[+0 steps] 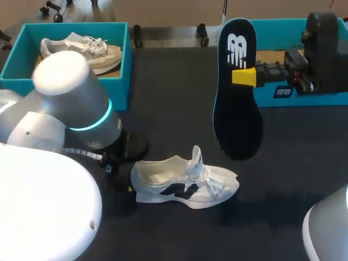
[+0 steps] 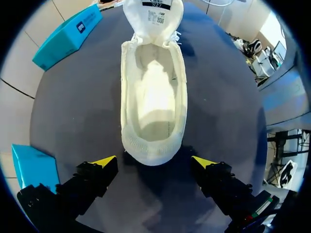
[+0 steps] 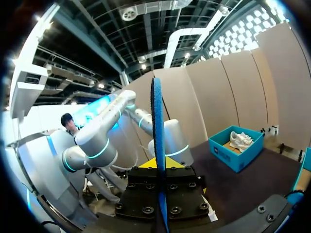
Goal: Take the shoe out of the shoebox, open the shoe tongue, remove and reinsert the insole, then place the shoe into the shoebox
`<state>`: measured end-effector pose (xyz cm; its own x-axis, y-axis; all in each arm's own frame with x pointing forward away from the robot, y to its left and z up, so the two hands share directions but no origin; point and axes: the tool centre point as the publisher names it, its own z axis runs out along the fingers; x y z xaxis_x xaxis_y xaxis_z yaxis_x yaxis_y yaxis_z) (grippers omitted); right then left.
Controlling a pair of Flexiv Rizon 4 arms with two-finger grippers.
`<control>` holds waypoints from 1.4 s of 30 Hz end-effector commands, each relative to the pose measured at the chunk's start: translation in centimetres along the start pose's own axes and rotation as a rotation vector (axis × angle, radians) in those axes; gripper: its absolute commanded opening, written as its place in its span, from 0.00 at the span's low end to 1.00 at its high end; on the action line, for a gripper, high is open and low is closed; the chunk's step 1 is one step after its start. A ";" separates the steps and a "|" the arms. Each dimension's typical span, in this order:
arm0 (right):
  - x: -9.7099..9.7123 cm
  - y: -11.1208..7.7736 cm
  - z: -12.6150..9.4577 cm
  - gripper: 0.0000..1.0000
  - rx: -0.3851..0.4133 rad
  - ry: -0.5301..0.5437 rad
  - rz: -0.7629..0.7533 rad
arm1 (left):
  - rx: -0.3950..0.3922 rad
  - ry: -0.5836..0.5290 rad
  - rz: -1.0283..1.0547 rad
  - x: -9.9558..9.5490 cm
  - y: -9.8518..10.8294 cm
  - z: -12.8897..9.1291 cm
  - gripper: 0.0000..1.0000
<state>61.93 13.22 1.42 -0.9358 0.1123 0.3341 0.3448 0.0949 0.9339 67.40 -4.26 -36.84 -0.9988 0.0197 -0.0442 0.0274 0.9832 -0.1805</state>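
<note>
Above table (image 1: 163, 98), insole (image 1: 237, 103) in R pincer (image 1: 243, 76); shoe (image 1: 182, 182) by L pincer (image 2: 154, 161)

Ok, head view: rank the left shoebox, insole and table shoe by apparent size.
1. left shoebox
2. insole and table shoe: they look alike, and the insole is held up nearer the camera, so unranked.

A white logo (image 1: 236, 50) marks the insole (image 1: 237, 119); labels on shoe tongue (image 2: 153, 14) and right shoebox (image 1: 326, 99) show 327 and 得物.
</note>
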 end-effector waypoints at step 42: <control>-0.1 0.1 0.3 0.00 0.003 0.000 0.002 | 0.018 -0.076 0.080 -5.8 -11.4 1.0 1.00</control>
<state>61.92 13.21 1.41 -0.9358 0.1124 0.3341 0.3448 0.0951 0.9338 72.03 -13.98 -33.36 -0.9863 0.0872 -0.1400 0.1156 0.9709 -0.2098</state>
